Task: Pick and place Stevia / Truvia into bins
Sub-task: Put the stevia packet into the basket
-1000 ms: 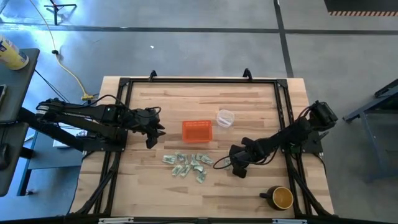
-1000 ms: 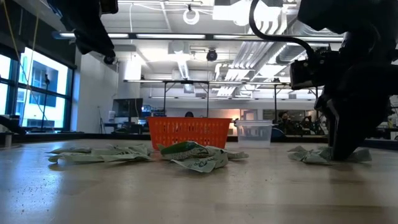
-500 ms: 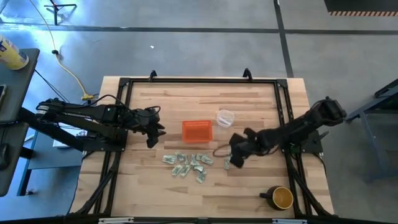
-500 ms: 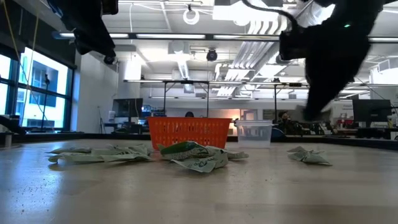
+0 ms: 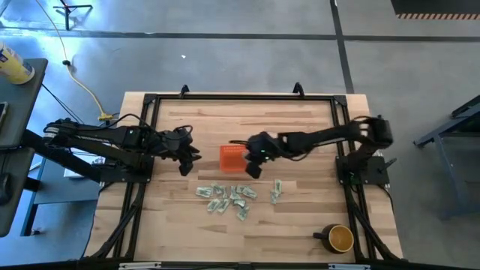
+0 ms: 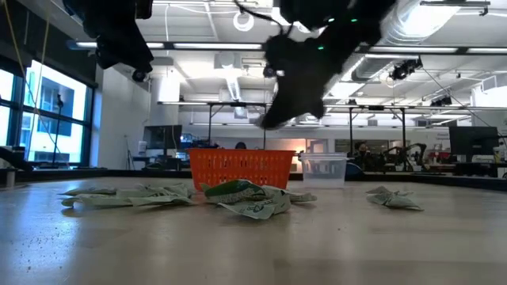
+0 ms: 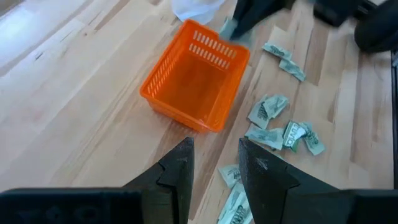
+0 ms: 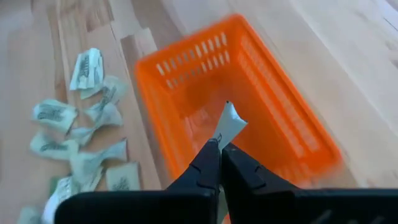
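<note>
You have the right gripper (image 8: 219, 147) pressed together on one sachet (image 8: 229, 122), which stands up past the fingertips, its long axis in line with the fingers. Directly beyond it lies the open orange bin (image 8: 273, 106), so the sachet is already over the inside of the bin or its near wall; I cannot tell exactly which. In the high view the right gripper (image 5: 253, 166) sits at the right edge of the orange bin (image 5: 234, 156). I judge the drop needs only a small advance toward the bin's middle.

Farther off, the pile of sachets (image 5: 225, 199) lies on the table near the bin, and two sachets lie together apart to the right. The left gripper (image 5: 185, 159) hovers left of the bin, its jaws partly spread and empty.
</note>
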